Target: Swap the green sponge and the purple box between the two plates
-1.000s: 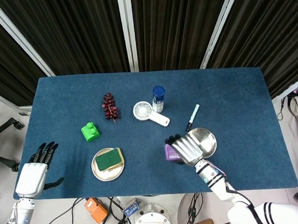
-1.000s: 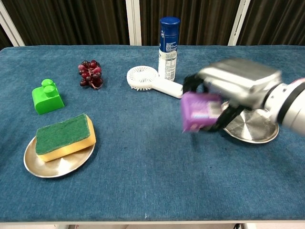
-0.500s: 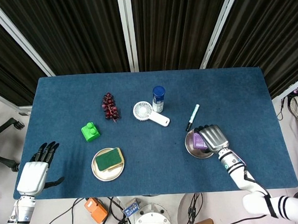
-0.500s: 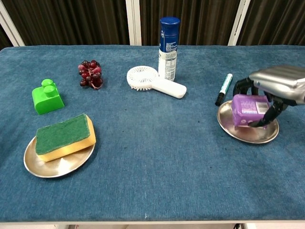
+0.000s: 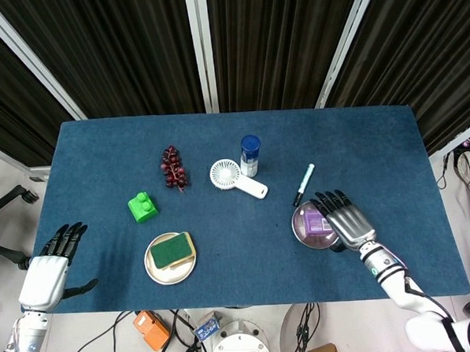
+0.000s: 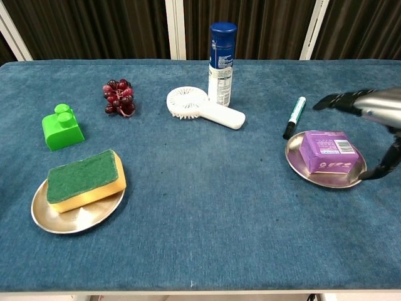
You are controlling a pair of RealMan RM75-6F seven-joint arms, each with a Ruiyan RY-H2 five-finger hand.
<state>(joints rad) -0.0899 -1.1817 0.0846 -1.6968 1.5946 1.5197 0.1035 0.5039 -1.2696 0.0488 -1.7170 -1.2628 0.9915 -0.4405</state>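
The purple box (image 6: pixel 330 151) lies flat in the right plate (image 6: pixel 301 168) at about 4 o'clock on the worktop (image 6: pixel 200 219), with the right hand (image 6: pixel 369 110) spread open above it, holding nothing. The green sponge (image 6: pixel 84 179) fills the left plate (image 6: pixel 62 219) at 8 o'clock; the left hand (image 5: pixel 51 268) hangs open over the table's left front corner. With both plates occupied, a clumsy regrasp could tip the box's plate or knock the marker (image 6: pixel 293 116) just beside it.

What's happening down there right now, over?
Both hands open: right hand above purple box on its plate; left hand above table's left front corner. Green sponge untouched. Nothing blocking.
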